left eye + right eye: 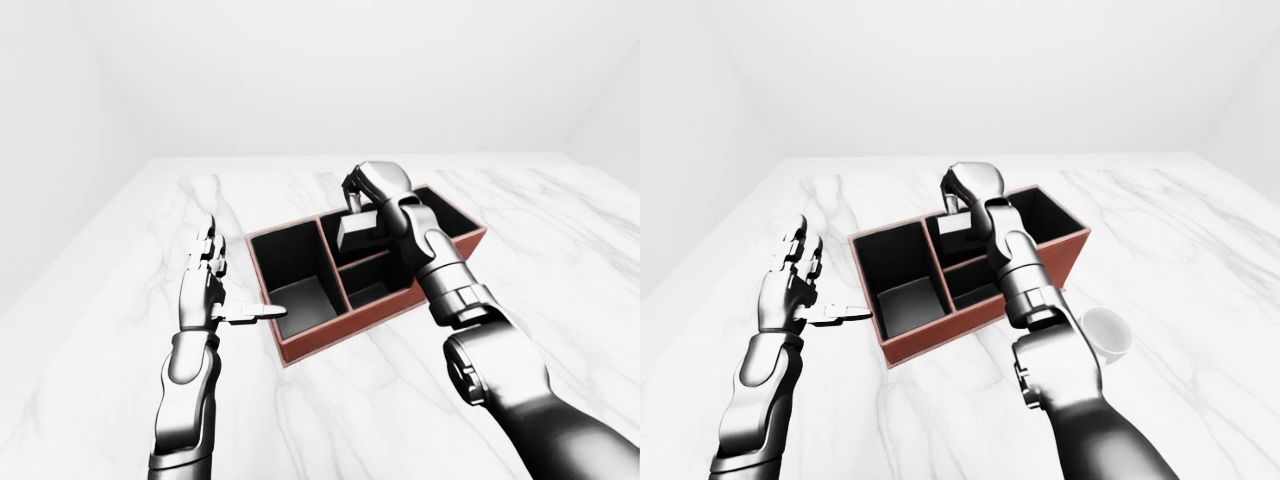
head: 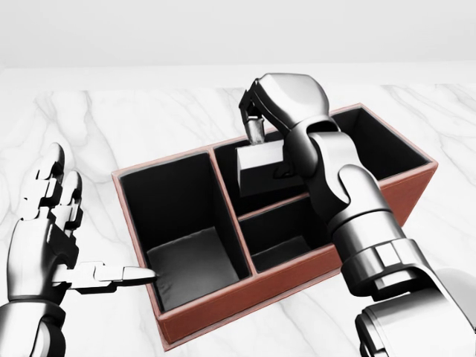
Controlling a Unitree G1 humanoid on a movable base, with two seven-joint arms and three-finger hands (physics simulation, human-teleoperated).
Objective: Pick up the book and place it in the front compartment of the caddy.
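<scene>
1. The right hand (image 2: 260, 119) holds the book (image 2: 260, 169) from above. Its fingers are pinched tight on the top edge of the book, so the book hangs down below the hand.

2. The book is a small grey block. In the head view it hangs over the upper middle part of the caddy (image 2: 223, 305), just above the thin wall that splits the middle into two boxes. I cannot tell if the bottom of the book touches anything yet.

3. The caddy is a brown box with black insides. It sits on the white marble table (image 2: 111, 126). It has one big box on the left of the head view, two smaller boxes in the middle, and one more box at the upper right.

4. The hand holds the book by its top so the book can go straight down into a box without the fingers bumping the walls.

5. The left hand (image 2: 52, 238) is open wide, with its fingers pointing up and its thumb pointing at the caddy. It holds nothing. It sits just beside the caddy's left wall, maybe to keep the caddy from sliding.

6. A white cup (image 1: 1106, 333) stands on the table to the right of the caddy in the right-eye view. It is out of the way.

7. I think the next job is to line the book up over the right box and lower it slowly.
</scene>
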